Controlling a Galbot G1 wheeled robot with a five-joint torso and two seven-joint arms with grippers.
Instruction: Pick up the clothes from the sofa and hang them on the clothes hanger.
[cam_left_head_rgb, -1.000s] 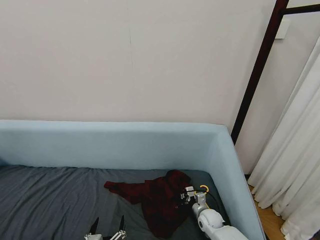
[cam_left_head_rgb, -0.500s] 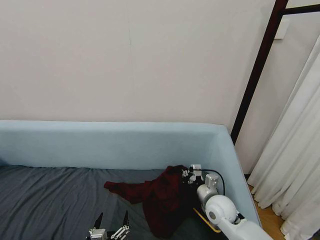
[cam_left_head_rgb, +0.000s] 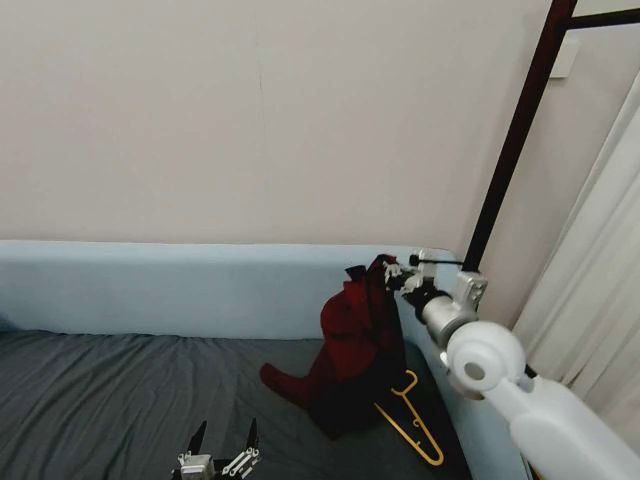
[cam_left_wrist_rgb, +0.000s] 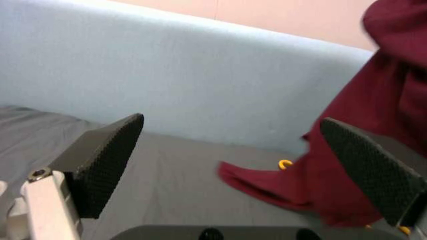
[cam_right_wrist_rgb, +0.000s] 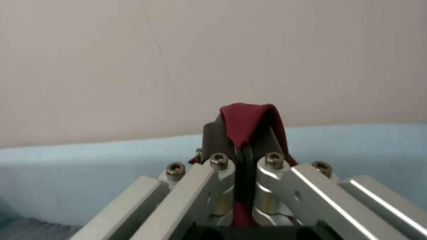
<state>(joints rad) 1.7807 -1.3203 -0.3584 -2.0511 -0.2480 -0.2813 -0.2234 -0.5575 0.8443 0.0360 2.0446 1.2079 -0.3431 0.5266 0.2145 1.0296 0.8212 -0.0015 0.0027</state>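
A dark red garment (cam_left_head_rgb: 352, 350) hangs from my right gripper (cam_left_head_rgb: 392, 272), which is shut on its top fold above the sofa's right end; its lower end still drags on the grey seat. In the right wrist view the red cloth (cam_right_wrist_rgb: 248, 124) is pinched between the shut fingers. A yellow hanger (cam_left_head_rgb: 412, 420) lies on the seat below the garment. My left gripper (cam_left_head_rgb: 220, 448) stays low at the front, open, with its black pads (cam_left_wrist_rgb: 107, 160) wide apart and the red garment (cam_left_wrist_rgb: 347, 145) beyond them. The dark clothes rack post (cam_left_head_rgb: 512, 140) rises at the right.
The light blue sofa back (cam_left_head_rgb: 180, 290) runs along the cream wall. The grey seat cover (cam_left_head_rgb: 100, 400) stretches to the left. White curtains (cam_left_head_rgb: 590, 300) hang at the far right beside the rack.
My right gripper has risen from the seat to above the sofa back, lifting the red garment so it hangs. The yellow hanger beneath came into fuller sight. The left gripper stayed put.
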